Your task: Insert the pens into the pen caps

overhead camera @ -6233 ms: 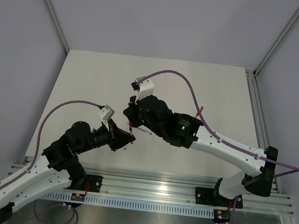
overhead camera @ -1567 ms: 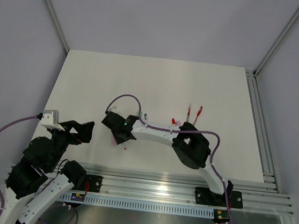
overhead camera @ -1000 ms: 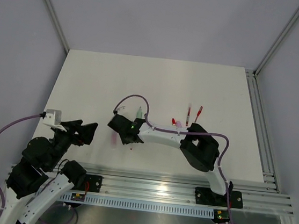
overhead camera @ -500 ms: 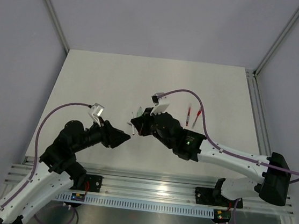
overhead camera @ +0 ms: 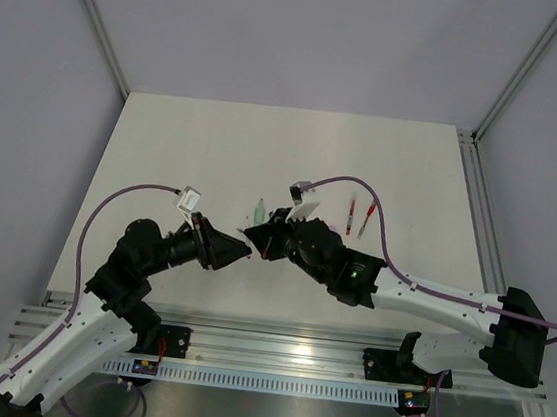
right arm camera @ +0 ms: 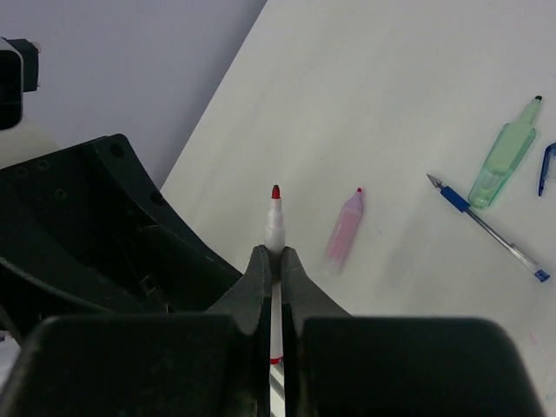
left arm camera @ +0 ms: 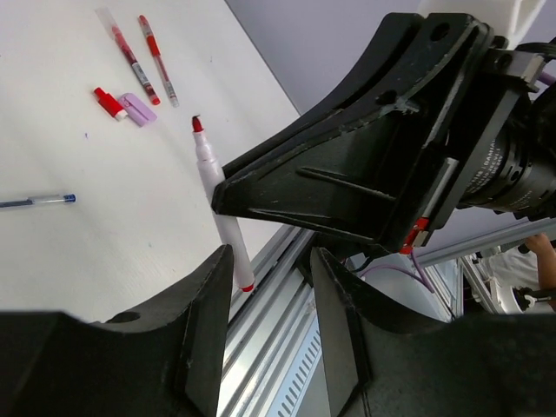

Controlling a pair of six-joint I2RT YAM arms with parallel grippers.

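The matte white table [overhead camera: 164, 155] is flat and smooth, and the loose pieces lie scattered on it. Above its near edge two black hard-plastic wedges meet. The right gripper [right arm camera: 274, 254] has its fingers pressed together on a white pen [left arm camera: 208, 169], pinching the barrel just below the red tip. The pen's red rear end reaches in between the spread fingers of the left gripper [left arm camera: 271, 261], which pinches nothing. This looks like a hand-over or a steadying grip. It would go best by centring the rear end, now close to one finger, and closing squarely across the round, slick barrel. The right should hold until that pinch is firm, since an off-centre squeeze could roll or tilt so slim a rod. On the table lie a thin clear-barrelled blue pen [right arm camera: 486, 228], a tapered translucent green highlighter [right arm camera: 504, 156] and a stubby pale pink highlighter [right arm camera: 345, 228].
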